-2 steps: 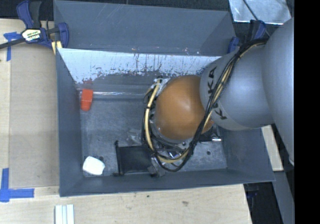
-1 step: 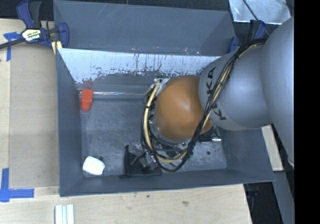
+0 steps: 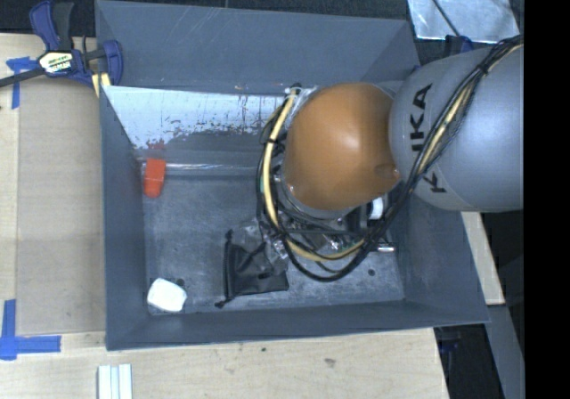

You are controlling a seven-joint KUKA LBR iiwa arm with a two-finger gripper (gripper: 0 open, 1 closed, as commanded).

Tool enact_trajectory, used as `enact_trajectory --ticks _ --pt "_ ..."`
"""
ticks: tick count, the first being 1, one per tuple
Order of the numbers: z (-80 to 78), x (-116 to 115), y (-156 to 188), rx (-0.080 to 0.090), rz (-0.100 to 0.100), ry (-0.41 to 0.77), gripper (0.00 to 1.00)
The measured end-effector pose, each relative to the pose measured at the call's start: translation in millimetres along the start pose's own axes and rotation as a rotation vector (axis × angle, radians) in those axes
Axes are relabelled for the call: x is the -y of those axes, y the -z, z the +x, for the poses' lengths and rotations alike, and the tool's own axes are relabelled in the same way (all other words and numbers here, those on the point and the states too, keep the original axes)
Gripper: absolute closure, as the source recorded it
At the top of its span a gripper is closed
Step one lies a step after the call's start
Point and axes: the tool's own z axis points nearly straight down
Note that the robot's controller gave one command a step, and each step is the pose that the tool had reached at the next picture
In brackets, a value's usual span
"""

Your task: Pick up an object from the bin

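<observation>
My gripper (image 3: 270, 244) hangs low in the bin, just below the middle, mostly hidden under the arm's orange cover. Right beneath and in front of it lies a black crumpled thing (image 3: 252, 273), angular and dark, close to the bin's front wall. The gripper's metal end sits at that thing's upper edge; whether they touch I cannot tell. A small white rounded lump (image 3: 166, 296) rests in the front left corner. A little orange block (image 3: 154, 178) lies at the left side, near the back wall.
The arm comes in from the right and covers the right half of the bin, with yellow and black cables looping under the cover. Bare bin floor shows between the orange block and the black thing.
</observation>
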Motion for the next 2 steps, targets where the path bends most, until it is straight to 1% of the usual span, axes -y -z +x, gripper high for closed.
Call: enact_trajectory --ticks 1,2 --pt "-19.8 1 81 0.001 0.001 0.027 1.00" --pt "-50.7 15 55 -0.005 -0.002 0.103 1.00"
